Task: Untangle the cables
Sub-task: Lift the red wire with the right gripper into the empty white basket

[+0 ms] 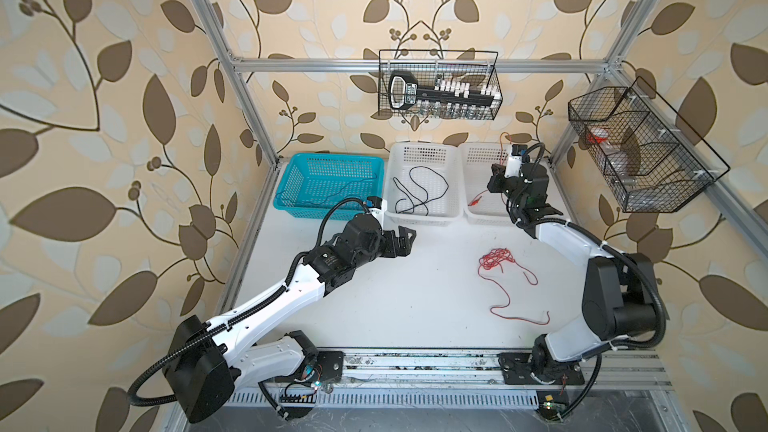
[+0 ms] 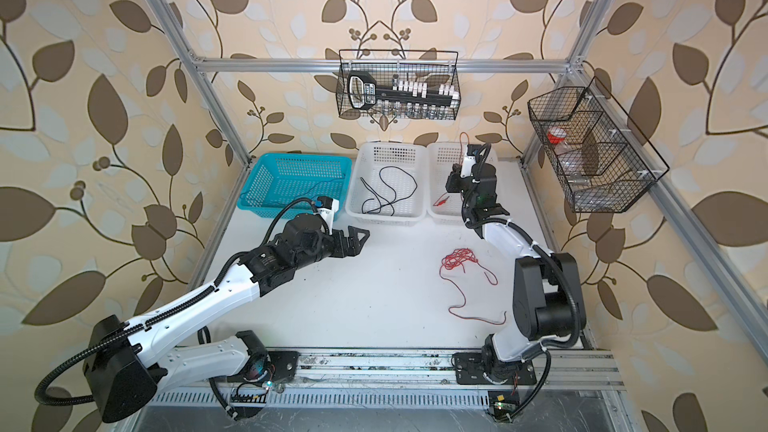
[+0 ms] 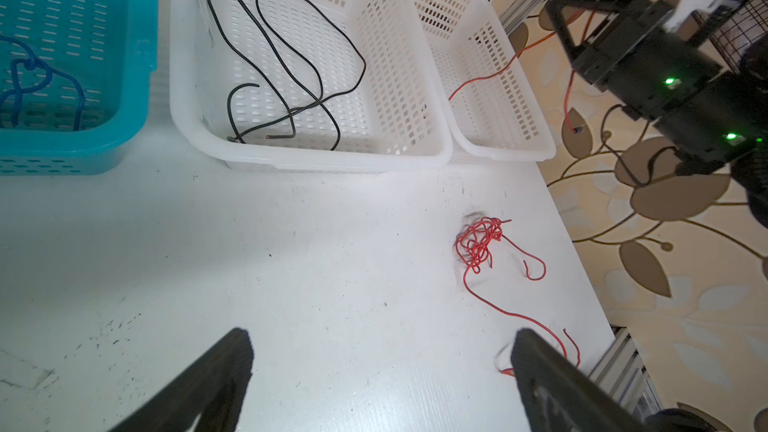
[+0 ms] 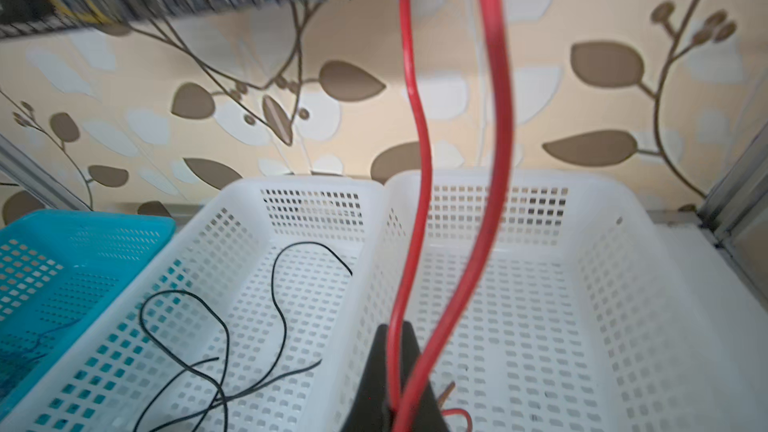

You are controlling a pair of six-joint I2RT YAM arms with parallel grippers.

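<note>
A tangled red cable (image 1: 494,258) (image 2: 459,259) (image 3: 478,243) lies on the white table, right of centre, with a long tail trailing toward the front. My right gripper (image 1: 496,182) (image 4: 395,351) hovers above the right white basket (image 1: 473,218) and is shut on another red cable (image 4: 500,76), whose two strands rise from the jaws. A black cable (image 1: 415,201) (image 3: 295,110) lies loose in the middle white basket (image 1: 419,220). A blue cable (image 3: 25,76) sits in the blue basket (image 1: 286,201). My left gripper (image 1: 405,238) (image 3: 382,338) is open and empty, above bare table left of the tangle.
Two black wire baskets hang from the aluminium frame, one at the back (image 1: 438,85) and one on the right (image 1: 640,147). The three plastic baskets line the table's far edge. A metal rail (image 1: 415,363) carrying both arm bases runs along the front.
</note>
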